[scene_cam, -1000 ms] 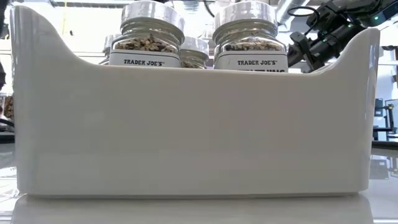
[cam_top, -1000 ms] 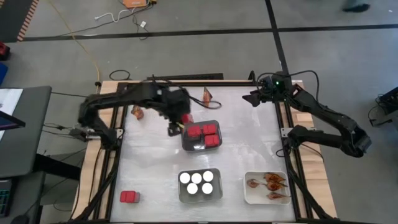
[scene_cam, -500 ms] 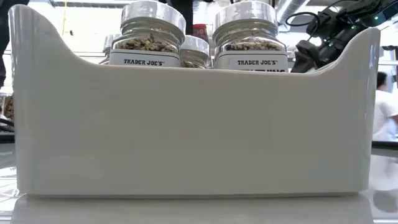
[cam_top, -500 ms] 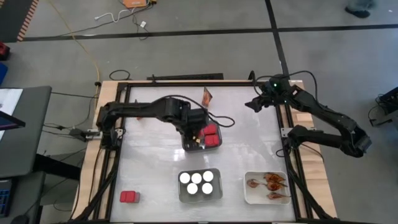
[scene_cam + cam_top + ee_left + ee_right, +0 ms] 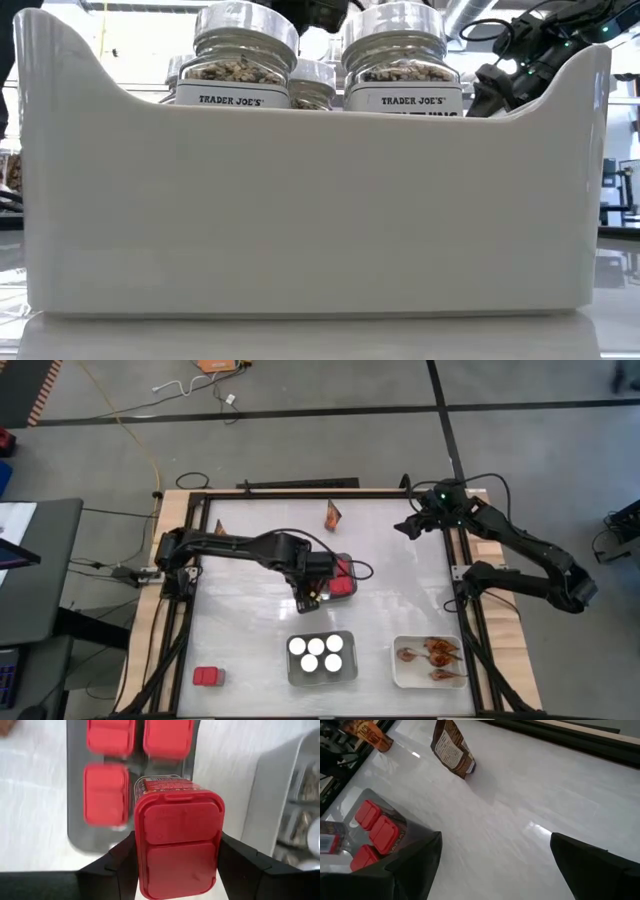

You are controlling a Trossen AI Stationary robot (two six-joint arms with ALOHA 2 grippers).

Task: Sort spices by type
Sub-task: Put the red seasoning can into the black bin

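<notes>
Over the last second we have moved our left gripper a short way from the grey tray's far-left part toward the near side, and our left gripper [image 5: 175, 851] now hangs over the tray's near-left part, its fingers part open and clamped on the sides of a red box [image 5: 177, 845]. We judge that this box is about to be set down with its kind: three red boxes already lie in the tray, and one corner slot shows bare grey floor in the left wrist view. Room there is tight, with the tray wall on one side and a seated box just beside the slot, so we need a straight descent. The jar tray [image 5: 321, 657] near the front holds five jars and stands clear of our path. Our right gripper [image 5: 405, 526] has barely shifted and waits fully open and empty at the far right edge. Still unsorted are a red box [image 5: 209, 676] at the near-left corner and two packets [image 5: 332, 515] [image 5: 219, 526] at the far side; the white tray [image 5: 430, 662] at front right already holds packets.
</notes>
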